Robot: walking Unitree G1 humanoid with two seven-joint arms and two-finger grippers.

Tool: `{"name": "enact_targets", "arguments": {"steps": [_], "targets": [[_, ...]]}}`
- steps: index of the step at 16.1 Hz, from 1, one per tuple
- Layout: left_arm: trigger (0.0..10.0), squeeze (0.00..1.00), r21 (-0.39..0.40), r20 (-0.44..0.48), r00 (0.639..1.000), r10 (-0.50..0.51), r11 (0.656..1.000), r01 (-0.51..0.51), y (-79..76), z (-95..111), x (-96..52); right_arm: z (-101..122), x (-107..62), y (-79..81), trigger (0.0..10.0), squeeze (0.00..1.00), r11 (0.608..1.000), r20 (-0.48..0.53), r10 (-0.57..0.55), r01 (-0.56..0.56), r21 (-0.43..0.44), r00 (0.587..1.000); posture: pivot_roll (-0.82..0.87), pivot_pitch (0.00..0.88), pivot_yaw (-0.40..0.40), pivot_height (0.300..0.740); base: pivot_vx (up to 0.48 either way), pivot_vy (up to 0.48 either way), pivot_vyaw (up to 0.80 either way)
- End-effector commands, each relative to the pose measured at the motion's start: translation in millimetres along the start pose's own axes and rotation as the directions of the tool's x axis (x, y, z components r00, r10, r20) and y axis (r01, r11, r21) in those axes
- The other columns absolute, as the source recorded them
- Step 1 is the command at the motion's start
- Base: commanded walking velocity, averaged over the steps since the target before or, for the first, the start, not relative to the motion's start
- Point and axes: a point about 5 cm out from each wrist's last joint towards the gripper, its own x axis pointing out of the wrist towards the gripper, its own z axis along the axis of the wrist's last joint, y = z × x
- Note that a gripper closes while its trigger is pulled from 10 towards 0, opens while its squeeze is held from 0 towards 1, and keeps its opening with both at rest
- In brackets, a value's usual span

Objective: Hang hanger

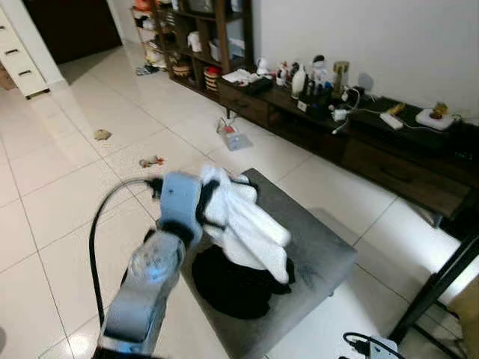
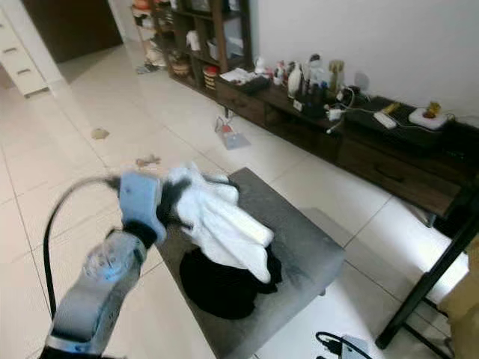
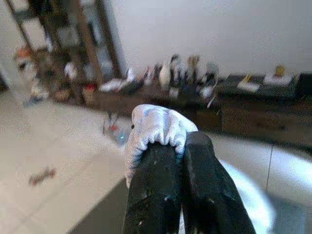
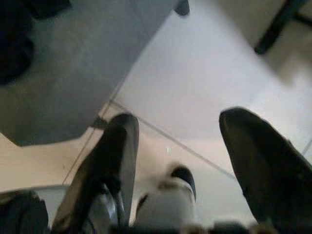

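A bunched white garment [image 1: 243, 221] is pinched between the closed fingers [image 3: 156, 190] of the left gripper [image 3: 176, 146] and held above the left edge of the grey ottoman [image 1: 322, 254], over a black garment [image 1: 236, 288] lying near its front corner. The right gripper [image 4: 178, 141] is spread wide and empty over the tiled floor [image 4: 195, 83] beside the ottoman. No hanger can be made out.

grey ottoman [image 1: 322, 250] | on it: black garment [image 1: 236, 288]
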Motion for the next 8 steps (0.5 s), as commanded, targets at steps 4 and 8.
{"name": "enact_targets", "arguments": {"steps": [4,8], "targets": [[10.0,0.0,0.061,-0.057,0.997,0.045,0.997,-0.041,10.5,-23.8,-11.3,-0.8,0.7,-2.2,10.0,0.0,1.0,-0.045,-0.005,0.005,-0.01,0.999,-0.04,0.041,0.057,0.74,0.0,0.0,0.0],[10.0,0.0,0.082,-0.06,0.998,0.013,0.997,-0.008,4.4,-29.9,-18.7,4.7,0.7,-14.2,10.0,0.0,0.999,-0.049,-0.034,0.034,-0.008,0.998,-0.04,0.045,0.055,0.74,0.0,0.0,0.0]]}}
